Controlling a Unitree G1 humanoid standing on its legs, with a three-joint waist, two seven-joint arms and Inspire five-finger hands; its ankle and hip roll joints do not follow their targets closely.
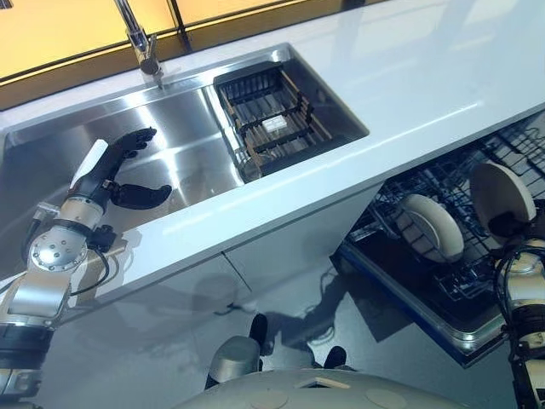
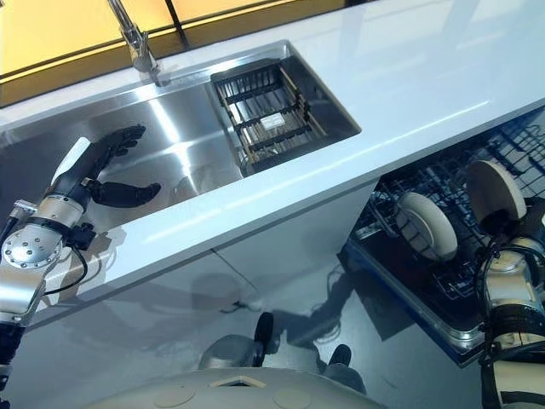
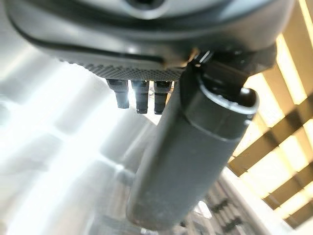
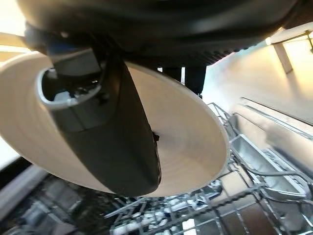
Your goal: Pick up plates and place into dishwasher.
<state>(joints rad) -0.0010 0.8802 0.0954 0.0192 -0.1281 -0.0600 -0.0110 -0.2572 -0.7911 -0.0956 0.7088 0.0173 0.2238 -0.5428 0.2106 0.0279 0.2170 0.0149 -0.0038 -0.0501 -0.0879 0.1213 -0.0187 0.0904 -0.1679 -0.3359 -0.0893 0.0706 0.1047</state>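
White plate (image 1: 501, 194) pinched by right robot hand (image 1: 509, 223) above rack (image 1: 443, 273), beside another plate (image 1: 430, 226).

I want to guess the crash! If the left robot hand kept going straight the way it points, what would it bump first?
Probably the sink's steel back wall below the faucet. The open left robot hand points across the basin, though depth is uncertain.

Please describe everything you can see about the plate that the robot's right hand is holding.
The plate is round, cream-white, and looks like glazed ceramic, with a shallow centre and a broad smooth rim. The right hand pinches it: the thumb lies across its face and the fingers are behind it. It is held nearly on edge above the open dishwasher rack, which is made of dark wire. It looks whole and clean. A second, similar plate already stands in the rack to its left, apart from it.
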